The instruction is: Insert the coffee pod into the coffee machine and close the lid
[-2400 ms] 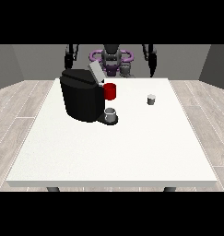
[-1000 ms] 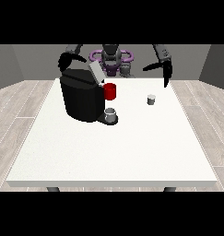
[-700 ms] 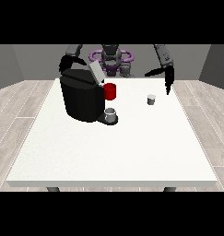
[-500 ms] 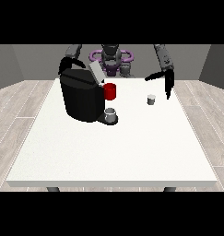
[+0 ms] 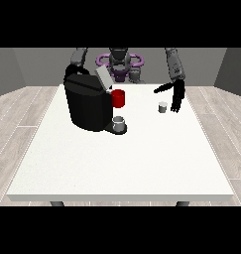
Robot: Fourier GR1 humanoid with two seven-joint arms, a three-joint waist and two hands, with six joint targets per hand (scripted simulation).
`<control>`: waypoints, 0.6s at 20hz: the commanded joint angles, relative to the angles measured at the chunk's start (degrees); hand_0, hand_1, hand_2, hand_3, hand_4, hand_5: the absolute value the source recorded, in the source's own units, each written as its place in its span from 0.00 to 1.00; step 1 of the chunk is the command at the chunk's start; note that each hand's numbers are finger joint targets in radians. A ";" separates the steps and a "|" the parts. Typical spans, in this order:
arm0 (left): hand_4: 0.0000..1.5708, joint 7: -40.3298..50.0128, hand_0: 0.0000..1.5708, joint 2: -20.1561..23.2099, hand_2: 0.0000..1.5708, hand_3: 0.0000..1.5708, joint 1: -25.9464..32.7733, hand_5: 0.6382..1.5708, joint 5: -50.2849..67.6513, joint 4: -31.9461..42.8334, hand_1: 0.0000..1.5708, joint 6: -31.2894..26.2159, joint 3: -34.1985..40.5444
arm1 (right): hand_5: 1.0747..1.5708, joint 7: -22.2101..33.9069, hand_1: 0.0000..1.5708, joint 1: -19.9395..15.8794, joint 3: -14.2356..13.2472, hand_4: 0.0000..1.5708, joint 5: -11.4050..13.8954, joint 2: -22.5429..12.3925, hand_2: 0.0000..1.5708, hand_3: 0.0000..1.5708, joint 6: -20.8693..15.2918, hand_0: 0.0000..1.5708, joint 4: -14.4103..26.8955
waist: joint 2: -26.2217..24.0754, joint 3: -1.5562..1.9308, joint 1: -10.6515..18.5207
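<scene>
Small grey upright coffee pod (image 5: 162,107)

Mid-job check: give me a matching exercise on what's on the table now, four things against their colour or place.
Things:
1. coffee machine
2. pod
3. red part
4. cup

Descriptions:
A. small, grey, beside the robot hand at the view's right
B. big black body, lid up
C. grey, at the machine's base
D. on the machine's front, above the cup

Pairs: 1-B, 2-A, 3-D, 4-C
</scene>
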 commanded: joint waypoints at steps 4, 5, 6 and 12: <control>0.00 -1.08 0.51 1.63 0.54 0.32 -2.90 1.00 -4.11 7.56 0.51 3.09 0.22 | 1.00 2.49 0.00 -1.68 0.45 0.27 1.29 -0.49 0.00 0.00 -0.62 0.00 -0.13 | 1.63 -0.01 -1.54; 0.00 -2.96 0.48 1.63 0.52 0.33 -1.09 1.00 -4.85 8.51 0.48 4.04 0.03 | 1.00 -0.14 0.00 1.14 0.96 0.25 0.56 -0.71 0.00 0.00 1.30 0.00 -0.75 | 1.49 -0.01 -2.19; 0.00 -0.52 0.39 0.38 0.47 0.30 -0.62 1.00 -6.70 6.43 0.39 2.81 -2.88 | 1.00 0.64 0.00 -0.49 -1.57 0.25 0.09 -0.69 0.00 0.00 -0.65 0.00 2.09 | -1.29 0.01 0.13; 0.00 -3.05 0.34 2.73 0.44 0.28 -3.60 1.00 -11.64 10.29 0.34 4.95 -4.45 | 1.00 1.74 0.00 -1.29 0.54 0.30 0.91 0.46 0.00 0.00 -0.71 0.00 0.88 | 0.47 -0.01 -1.36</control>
